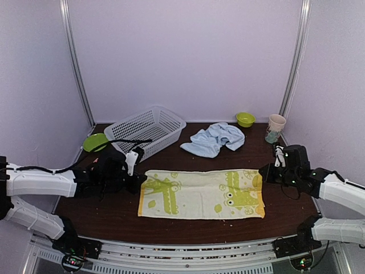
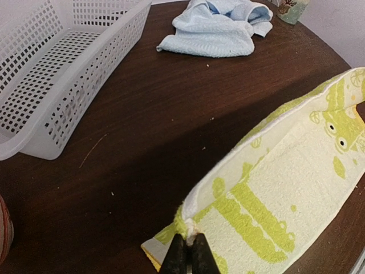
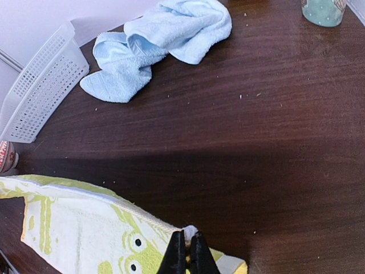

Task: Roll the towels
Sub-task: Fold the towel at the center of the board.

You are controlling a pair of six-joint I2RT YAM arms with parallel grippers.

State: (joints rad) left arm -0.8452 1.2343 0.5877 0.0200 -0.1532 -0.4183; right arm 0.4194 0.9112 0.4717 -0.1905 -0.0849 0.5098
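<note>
Left gripper (image 2: 188,244): the fingers are pressed tight on a corner of the green towel (image 1: 199,194), with a small tuft of hem standing up between the tips. Right gripper (image 3: 187,241): the same, nipped down on the opposite corner of the same long edge. You hold the cloth at both ends of its far side. That edge is held up clear of the table (image 1: 114,214) from pinch to pinch, and the rest lies spread flat on your near side of the fingers. Expect it to handle as light, limp terry. It will sag between the two grips, fold wherever tension drops, and drag on the wood rather than slide. It is not fragile, and the nap should hold well in a narrow pinch. The hem corners are the right place to hold it. Keep both ends level, or the roll is likely to come out cone-shaped. The blue towel (image 1: 214,138) sits crumpled well beyond both sets of fingers. It lies ahead and right of the left pair and ahead and left of the right pair, between the basket (image 1: 145,128) and the cup (image 1: 276,127). It looks equally soft and will probably need spreading first, so take it by an exposed corner, not the bunched middle.
</note>
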